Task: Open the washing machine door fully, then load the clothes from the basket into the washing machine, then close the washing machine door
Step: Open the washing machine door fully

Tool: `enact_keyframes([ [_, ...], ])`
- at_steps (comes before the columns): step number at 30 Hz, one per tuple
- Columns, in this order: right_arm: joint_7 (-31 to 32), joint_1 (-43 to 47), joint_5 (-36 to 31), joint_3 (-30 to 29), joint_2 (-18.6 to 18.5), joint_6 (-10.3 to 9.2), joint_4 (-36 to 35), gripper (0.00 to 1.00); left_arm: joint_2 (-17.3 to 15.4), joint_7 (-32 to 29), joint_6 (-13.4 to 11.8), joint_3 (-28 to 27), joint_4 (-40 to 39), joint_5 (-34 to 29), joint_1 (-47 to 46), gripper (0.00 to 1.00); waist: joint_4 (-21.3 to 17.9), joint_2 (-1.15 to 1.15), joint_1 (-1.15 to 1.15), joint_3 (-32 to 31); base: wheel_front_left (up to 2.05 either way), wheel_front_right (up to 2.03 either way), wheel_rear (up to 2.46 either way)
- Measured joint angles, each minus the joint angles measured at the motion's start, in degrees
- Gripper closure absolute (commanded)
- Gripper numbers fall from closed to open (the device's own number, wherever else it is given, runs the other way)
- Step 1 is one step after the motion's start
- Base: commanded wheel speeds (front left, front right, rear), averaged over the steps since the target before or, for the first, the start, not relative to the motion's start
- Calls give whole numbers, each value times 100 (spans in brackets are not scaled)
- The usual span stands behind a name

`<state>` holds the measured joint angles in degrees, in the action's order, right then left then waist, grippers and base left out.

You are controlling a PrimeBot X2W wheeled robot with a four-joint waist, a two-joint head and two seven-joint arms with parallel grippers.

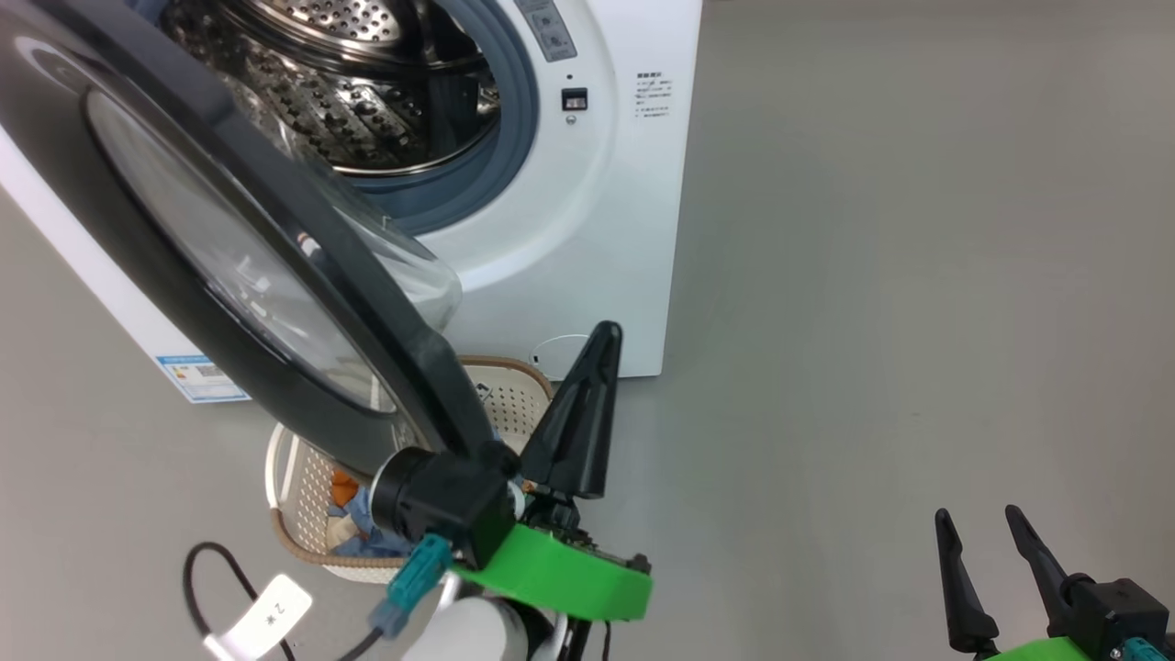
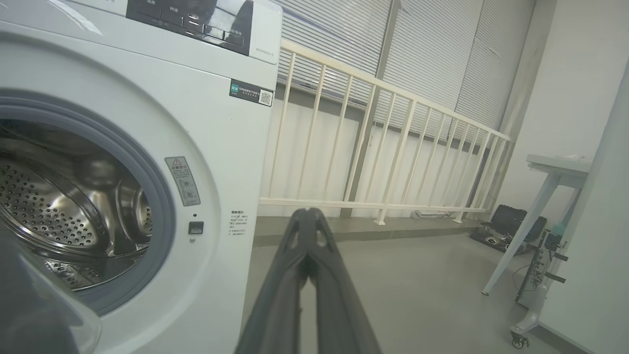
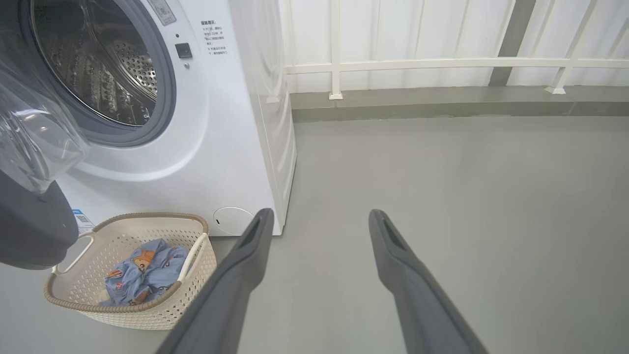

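The white washing machine [image 1: 606, 229] stands on the grey floor [image 1: 872, 367], its steel drum [image 3: 108, 78] exposed inside the grey-blue gasket. The washing machine door [image 1: 229, 239], glossy black with a bulging clear window, is swung out toward the robot and hangs over the basket. The cream basket [image 3: 147, 317] with a brown woven-look rim sits on the floor just before the machine's front, near the round lower cover [image 3: 232, 220]. The clothes [image 3: 142, 270], light-blue fabric with orange bears, lie bundled inside it. The left gripper [image 1: 606, 335] is raised beside the door's lower edge, fingers pressed together on nothing; whether the wrist touches the door is unclear. The right gripper [image 3: 322, 216] hangs over bare floor right of the machine, fingers spread wide.
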<state>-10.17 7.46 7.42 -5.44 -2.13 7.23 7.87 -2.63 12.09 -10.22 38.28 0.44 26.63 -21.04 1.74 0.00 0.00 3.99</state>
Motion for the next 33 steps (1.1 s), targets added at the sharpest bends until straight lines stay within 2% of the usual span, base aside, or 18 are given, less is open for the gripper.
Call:
enact_keyframes([
  [5, -2, -17, 5, 4, 0, 0, 33, 0, 1, 112, -208, 10, 688, 287, -150, 100, -56, 0, 0, 21, 0, 0, 0],
  [16, -9, -23, 165, 0, 0, 0, 90, 0, 5, 207, -396, -358, 1720, 577, -261, 100, -30, 0, 0, 77, 0, 0, 0],
  [23, -1, -106, 171, -22, 0, 0, 143, 0, 12, 212, -360, -719, 1849, 560, -257, 100, 81, 0, 0, 141, 0, 0, 0],
  [33, -1, -158, 266, -34, 0, 0, 205, 0, 87, 213, -192, -824, 1705, 321, -157, 100, 248, 0, 0, 193, 0, 0, 0],
])
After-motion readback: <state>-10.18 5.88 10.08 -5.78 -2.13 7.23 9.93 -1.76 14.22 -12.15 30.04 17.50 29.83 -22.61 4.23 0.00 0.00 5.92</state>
